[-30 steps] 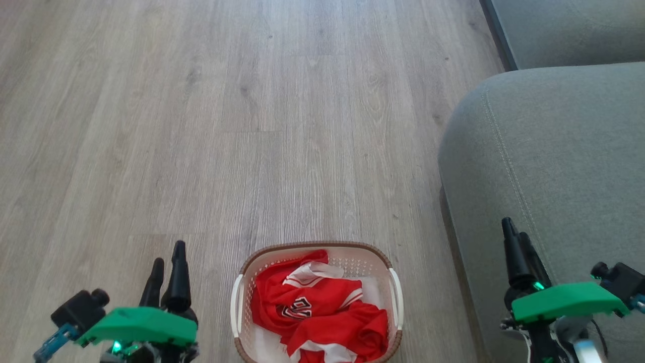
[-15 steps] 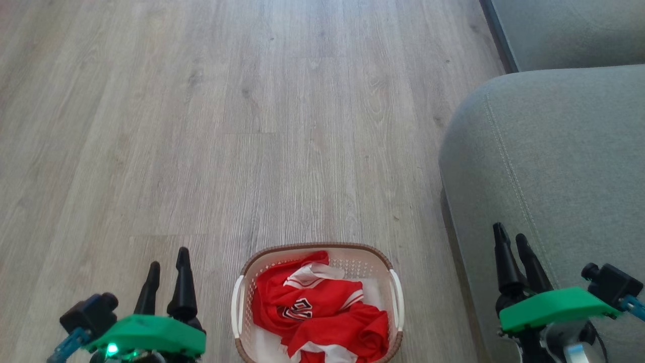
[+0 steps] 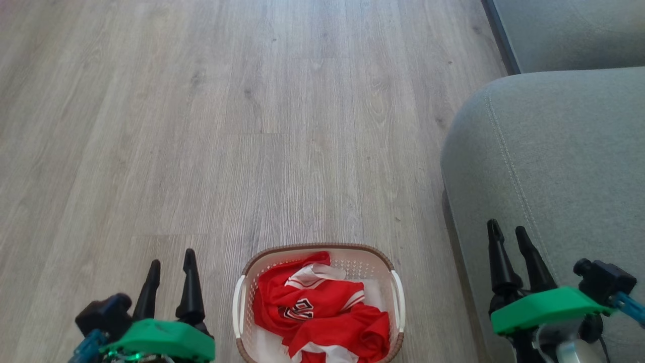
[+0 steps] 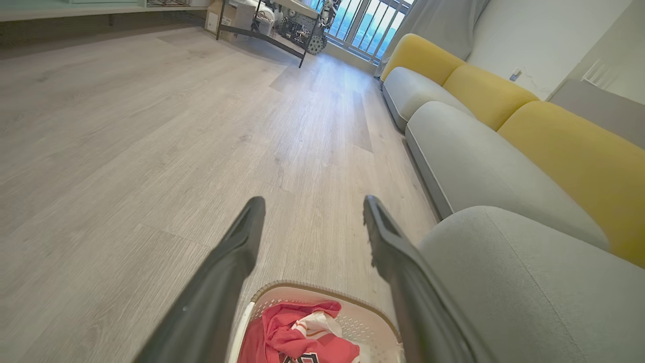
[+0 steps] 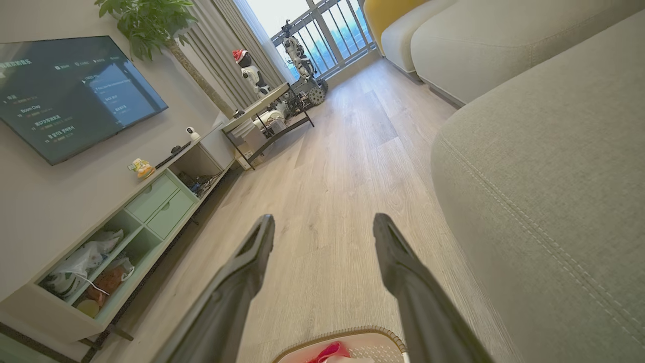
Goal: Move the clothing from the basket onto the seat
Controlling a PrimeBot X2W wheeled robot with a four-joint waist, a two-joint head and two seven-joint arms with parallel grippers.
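Observation:
The cream basket [image 3: 244, 282] with a brown rim stands on the wood floor at the bottom middle of the head view. Red clothing [image 3: 322, 315] with white trim and a black-and-white emblem lies crumpled inside it. To its right rises the grey-green seat [image 3: 554, 166]. My left gripper [image 3: 170, 264] hangs open to the left of the basket, holding nothing. My right gripper [image 3: 507, 234] hangs open over the seat's front edge, also holding nothing. The left wrist view has the basket [image 4: 322, 292] and clothing [image 4: 297, 333] between its fingers; the right wrist view catches the basket rim [image 5: 347, 333].
A second grey cushion [image 3: 569, 30] sits beyond the seat, with yellow backrests [image 4: 569, 151] behind. A low TV cabinet [image 5: 126, 232], a wall screen [image 5: 70, 91] and a metal-framed table [image 5: 267, 121] line the far side of the room.
Both grippers have turned so their fingers show side by side, and both sank slightly in the head view. The right one drifted left. The picture shifted down a little. Basket and clothing stayed put.

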